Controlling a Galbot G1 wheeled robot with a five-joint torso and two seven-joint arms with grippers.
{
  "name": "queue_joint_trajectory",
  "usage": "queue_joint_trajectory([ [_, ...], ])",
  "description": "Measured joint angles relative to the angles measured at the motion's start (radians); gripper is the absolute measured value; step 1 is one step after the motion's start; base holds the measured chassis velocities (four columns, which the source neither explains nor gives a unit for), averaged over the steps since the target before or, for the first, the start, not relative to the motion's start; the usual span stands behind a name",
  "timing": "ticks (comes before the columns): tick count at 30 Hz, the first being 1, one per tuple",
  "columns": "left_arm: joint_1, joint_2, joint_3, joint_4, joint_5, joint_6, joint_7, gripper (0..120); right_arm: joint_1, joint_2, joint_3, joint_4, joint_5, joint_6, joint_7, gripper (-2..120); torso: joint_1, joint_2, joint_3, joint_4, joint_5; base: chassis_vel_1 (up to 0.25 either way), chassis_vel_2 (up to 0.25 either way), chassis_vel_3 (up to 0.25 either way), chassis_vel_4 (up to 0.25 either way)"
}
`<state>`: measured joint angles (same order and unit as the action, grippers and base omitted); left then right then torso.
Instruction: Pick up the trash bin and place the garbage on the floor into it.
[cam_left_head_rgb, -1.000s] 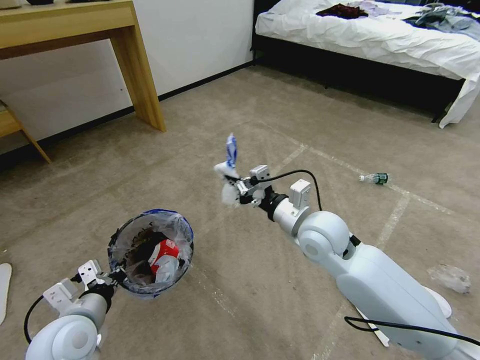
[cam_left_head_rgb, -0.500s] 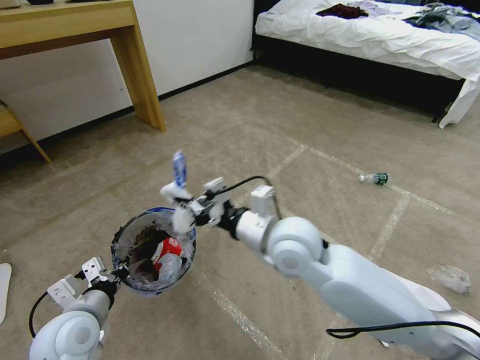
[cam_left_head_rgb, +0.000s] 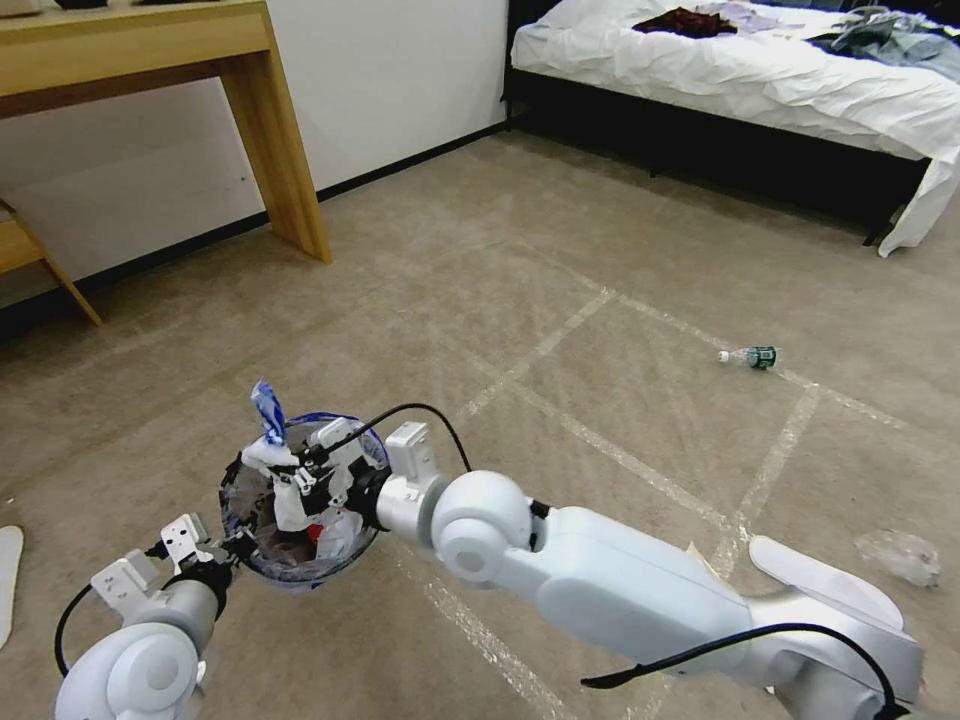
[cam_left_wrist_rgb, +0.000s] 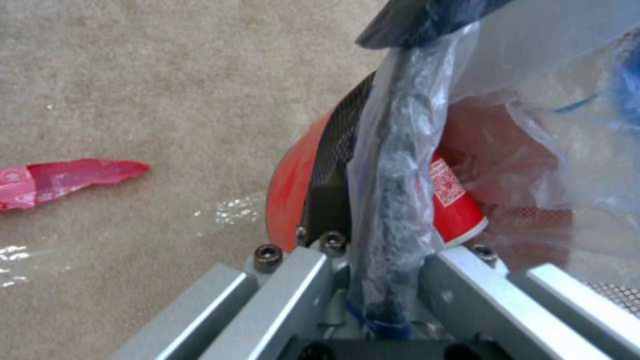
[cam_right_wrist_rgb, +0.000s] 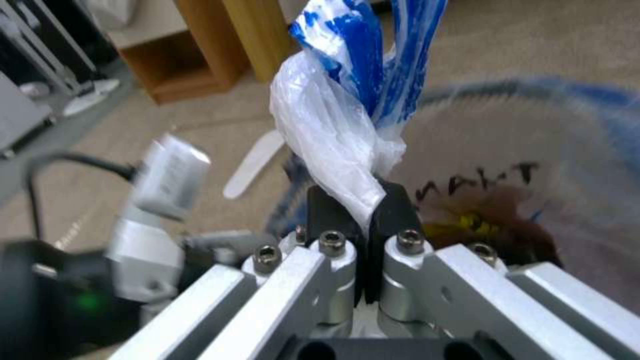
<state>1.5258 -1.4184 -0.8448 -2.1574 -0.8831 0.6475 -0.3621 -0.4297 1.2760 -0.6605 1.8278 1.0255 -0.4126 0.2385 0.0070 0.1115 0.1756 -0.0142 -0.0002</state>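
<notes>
The trash bin (cam_left_head_rgb: 352, 470), red with a black rim and a blue-edged clear liner, hangs off the floor at the lower left. My left gripper (cam_left_head_rgb: 232, 548) is shut on its near rim; the left wrist view shows the rim and liner (cam_left_wrist_rgb: 393, 165) pinched between my left gripper's (cam_left_wrist_rgb: 387, 240) fingers. My right gripper (cam_left_head_rgb: 290, 482) hovers over the bin's mouth, shut on a crumpled white-and-blue plastic wrapper (cam_left_head_rgb: 268, 425), which the right wrist view shows standing up from its closed pads (cam_right_wrist_rgb: 363, 210). A red-white carton (cam_left_wrist_rgb: 453, 200) lies inside the bin.
A green-labelled bottle (cam_left_head_rgb: 752, 357) lies on the carpet to the right, and crumpled clear plastic (cam_left_head_rgb: 900, 555) at the right edge. A red wrapper (cam_left_wrist_rgb: 67, 180) lies on the floor beside the bin. A wooden desk leg (cam_left_head_rgb: 280, 150) stands behind, a bed (cam_left_head_rgb: 760, 70) at the far right.
My right gripper has swung left and down with the white-and-blue wrapper, from mid-floor to right over the bin's mouth. The left gripper and the bin have stayed put.
</notes>
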Motion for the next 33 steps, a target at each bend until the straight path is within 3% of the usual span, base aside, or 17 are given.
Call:
queue_joint_trajectory([
  [11,0.021,0.001,-0.007,-0.039,-0.02,0.004,-0.005,0,0.014,0.029,-0.076,-0.138,-0.106,0.058,-0.035,0,0.0,0.0,0.0,0.0,0.0,0.0,0.0,0.0,0.0],
  [29,0.029,0.0,-0.008,-0.042,-0.017,0.003,-0.002,0,-0.006,0.018,-0.088,-0.171,-0.175,0.075,-0.042,0,0.0,0.0,0.0,0.0,0.0002,0.0,0.0,0.0,0.0],
  [31,0.03,-0.001,-0.008,-0.042,-0.016,0.002,-0.002,0,-0.008,0.011,-0.085,-0.171,-0.183,0.075,-0.042,3,0.0,0.0,0.0,0.0,0.0002,0.0,0.0,0.0,0.0],
  [33,0.03,-0.001,-0.007,-0.042,-0.016,0.002,-0.001,0,-0.01,0.003,-0.083,-0.169,-0.187,0.075,-0.041,14,0.0,0.0,0.0,0.0,0.0002,0.0,0.0,0.0,0.0],
])
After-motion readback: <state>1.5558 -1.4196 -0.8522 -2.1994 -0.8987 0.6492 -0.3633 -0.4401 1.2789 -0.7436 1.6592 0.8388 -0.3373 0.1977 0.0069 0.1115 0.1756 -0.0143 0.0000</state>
